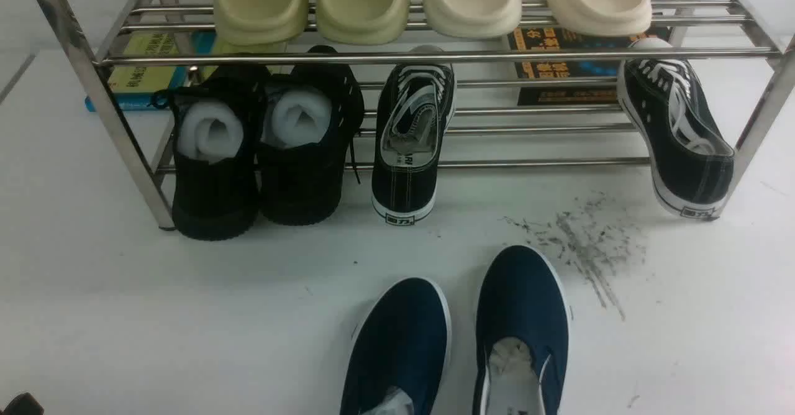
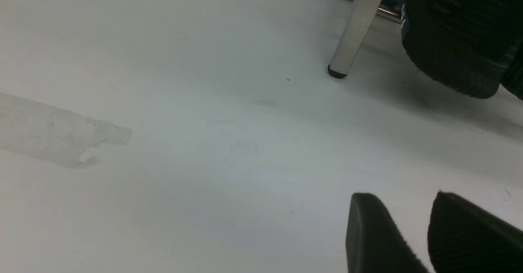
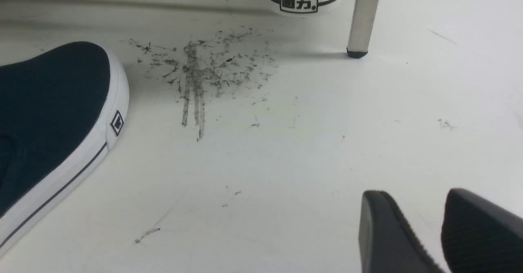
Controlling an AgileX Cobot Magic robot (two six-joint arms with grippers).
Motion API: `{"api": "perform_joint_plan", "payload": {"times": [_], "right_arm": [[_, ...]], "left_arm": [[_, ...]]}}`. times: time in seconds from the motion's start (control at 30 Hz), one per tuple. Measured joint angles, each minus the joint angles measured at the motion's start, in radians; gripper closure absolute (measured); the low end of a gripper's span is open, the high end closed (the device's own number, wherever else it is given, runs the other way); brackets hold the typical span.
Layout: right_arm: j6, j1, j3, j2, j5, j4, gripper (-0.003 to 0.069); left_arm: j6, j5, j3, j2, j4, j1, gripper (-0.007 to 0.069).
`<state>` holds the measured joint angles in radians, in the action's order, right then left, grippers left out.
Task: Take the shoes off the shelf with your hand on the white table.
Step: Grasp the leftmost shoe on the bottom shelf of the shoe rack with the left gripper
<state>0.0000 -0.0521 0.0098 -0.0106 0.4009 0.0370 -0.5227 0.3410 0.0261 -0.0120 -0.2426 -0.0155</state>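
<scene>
1. Shoes: the black knit pair with white foam inside sits at the left end of the shelf's lower tier. The heels point toward me and seem to reach down to the white table.
2. Left gripper: fingers slightly parted with nothing between them, low over bare table. Right gripper: the same, empty, near the scuff marks.
3. On the left wrist camera, the nearer shoe's sole lies ahead of the fingers, well apart, just past the shelf's front leg.
4. My plan is to work with the left arm, since it is the closer one.
5. Spread the fingers wider, come in heel-on, and put one finger inside the collar beside the foam and the other outside the heel.
6. Stay under the upper tier's bar and off the leg, then draw out one shoe at a time.
7. Set each shoe on open table, clear of the navy slip-ons.
</scene>
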Motion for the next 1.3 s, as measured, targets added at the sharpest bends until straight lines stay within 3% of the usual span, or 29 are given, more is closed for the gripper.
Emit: {"api": "perform_joint_plan", "payload": {"times": [0.87, 1.1, 1.3], "right_arm": [[0.000, 0.000, 0.000, 0.000, 0.000, 0.000, 0.0421], [0.000, 0.000, 0.000, 0.000, 0.000, 0.001, 0.0421], [0.000, 0.000, 0.000, 0.000, 0.000, 0.001, 0.0421]], "left_arm": [[-0.024, 0.000, 0.000, 0.000, 0.008, 0.000, 0.0382], [-0.332, -0.002, -0.001, 0.000, 0.229, 0.000, 0.0382], [-0.435, -0.002, -0.001, 0.000, 0.256, 0.000, 0.0382]]}}
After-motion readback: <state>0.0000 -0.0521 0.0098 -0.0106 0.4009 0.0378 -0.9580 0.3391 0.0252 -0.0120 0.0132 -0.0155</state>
